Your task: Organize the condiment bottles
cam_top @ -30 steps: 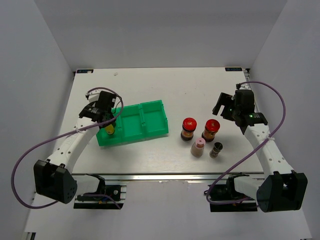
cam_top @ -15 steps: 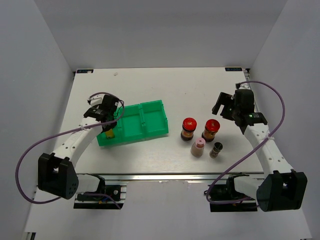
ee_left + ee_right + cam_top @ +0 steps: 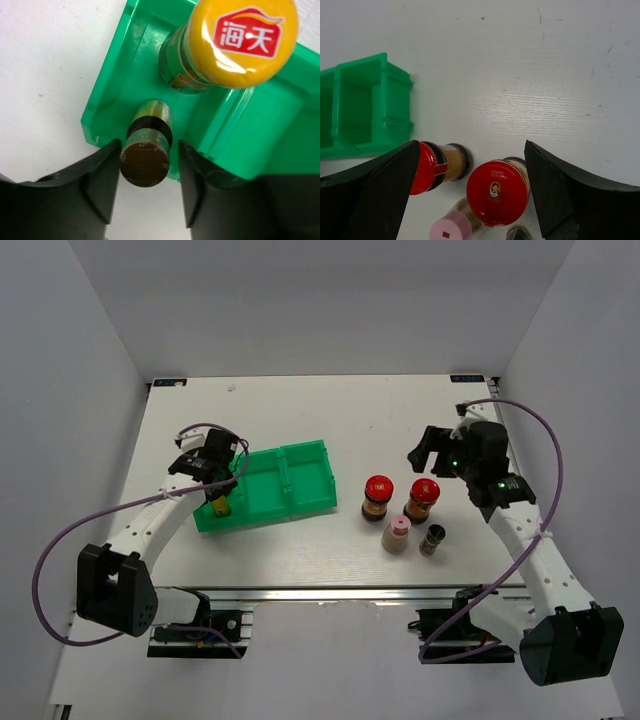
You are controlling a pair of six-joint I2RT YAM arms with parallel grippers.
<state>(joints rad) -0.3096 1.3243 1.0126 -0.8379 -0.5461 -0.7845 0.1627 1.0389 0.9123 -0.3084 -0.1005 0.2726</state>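
Note:
In the left wrist view a small bottle with a brown cap [image 3: 145,162] stands in the near corner of the green tray [image 3: 115,85], beside a larger yellow-capped bottle [image 3: 242,40]. My left gripper [image 3: 149,150] straddles the brown cap, open, with a slim gap at its right finger. From above, the left gripper [image 3: 218,480] covers that bottle; only its yellow body [image 3: 220,505] shows. My right gripper [image 3: 430,452] hovers open over two red-capped bottles [image 3: 378,488] [image 3: 424,490]. A pink-capped bottle [image 3: 397,530] and a dark bottle [image 3: 434,537] stand nearer.
The tray's right compartment [image 3: 305,475] holds nothing. In the right wrist view the tray's end [image 3: 365,105] lies at the left, and the red caps [image 3: 497,192] [image 3: 427,167] sit between the right gripper [image 3: 470,150] fingers. White walls enclose the table [image 3: 330,410].
My left jaws have parted off the brown-capped bottle, which stands in the tray corner. The right gripper has shifted left and forward, over the red-capped bottles.

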